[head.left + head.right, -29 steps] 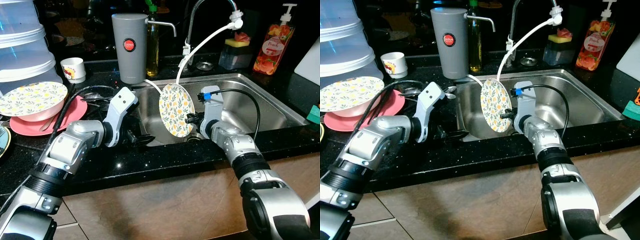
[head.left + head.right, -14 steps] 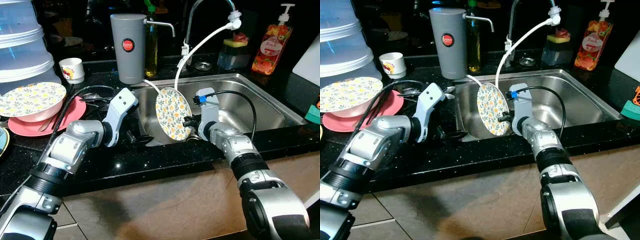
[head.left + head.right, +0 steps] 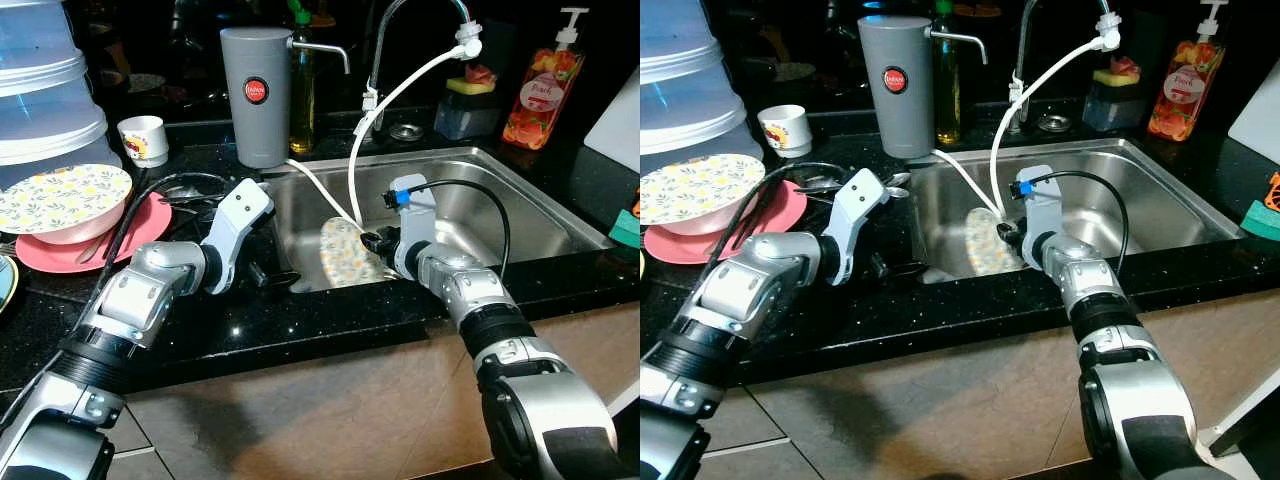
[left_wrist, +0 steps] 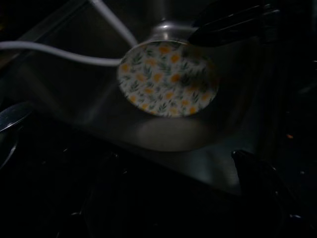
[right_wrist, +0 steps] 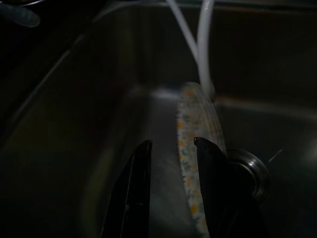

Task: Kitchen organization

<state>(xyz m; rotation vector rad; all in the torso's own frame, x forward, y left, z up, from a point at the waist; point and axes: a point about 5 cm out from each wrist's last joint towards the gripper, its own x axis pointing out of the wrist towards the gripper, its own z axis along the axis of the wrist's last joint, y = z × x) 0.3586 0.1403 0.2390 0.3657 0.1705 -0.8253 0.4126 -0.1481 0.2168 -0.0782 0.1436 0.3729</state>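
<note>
Stainless steel sink basin (image 3: 520,215) holds the round floral-patterned plate (image 3: 348,254), tilted low near the drain. I see right gripper (image 5: 171,148) fingers apart, plate just beside. Left gripper (image 3: 283,279) over the counter edge; its fingers are apart.

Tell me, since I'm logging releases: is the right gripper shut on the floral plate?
No, open. The right gripper has its fingers apart beside the floral plate, which lies tilted in the sink.

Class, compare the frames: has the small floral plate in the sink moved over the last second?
Yes. The floral plate has dropped toward the sink floor, still steeply tilted; earlier it stood upright, level with the rim, by the right gripper.
</note>
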